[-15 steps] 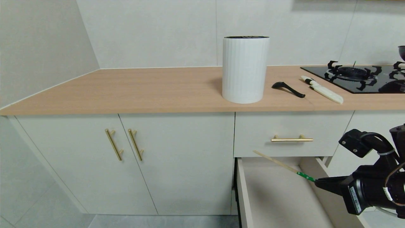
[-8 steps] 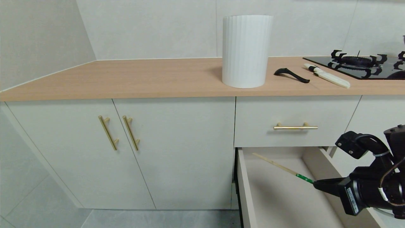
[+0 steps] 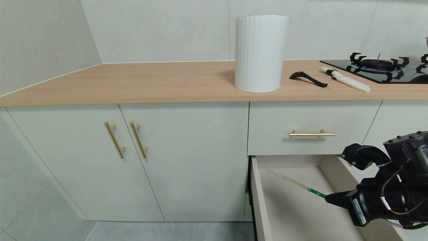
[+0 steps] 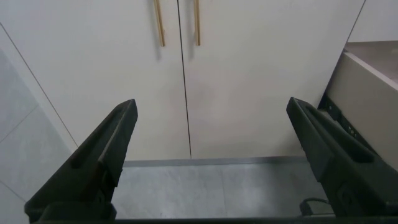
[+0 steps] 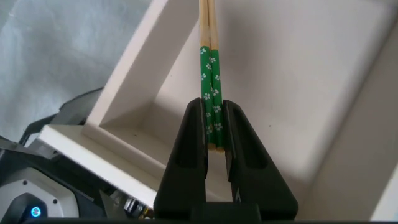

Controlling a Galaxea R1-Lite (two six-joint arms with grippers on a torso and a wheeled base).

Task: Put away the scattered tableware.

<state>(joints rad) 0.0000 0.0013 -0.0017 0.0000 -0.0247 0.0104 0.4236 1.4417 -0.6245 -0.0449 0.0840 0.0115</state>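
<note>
Head view has the right gripper [image 3: 329, 199] low on the robot's right, over the open drawer [image 3: 256, 197], with its fingers closed tight on the green end of a pair of chopsticks [image 3: 294, 182]. The pale wooden shafts slant away from it toward the drawer's back left corner, and whether their tips touch the drawer bottom cannot be told. Right wrist view confirms the hold: the right gripper [image 5: 214, 132] pinches both chopsticks [image 5: 209, 62] side by side by their green, flower-printed ends, with the drawer [image 5: 134, 74] wall and pale bottom beneath. Left wrist view shows the left gripper [image 4: 211, 168] spread wide with nothing between its fingers, facing the doors [image 4: 249, 81] low down near the grey floor [image 4: 205, 190]; the drawer's side [image 4: 367, 81] shows at the edge. Above the open drawer sits a shut upper drawer [image 3: 312, 117] with a gold handle. On the counter [image 3: 150, 83] a white ribbed holder [image 3: 259, 53] stands upright near the front edge; to its right lie a black spoon [image 3: 307, 79] and, just beside it, a pale knife [image 3: 346, 83] — both apart from the holder, the knife close to the black hob [image 3: 378, 68].
</note>
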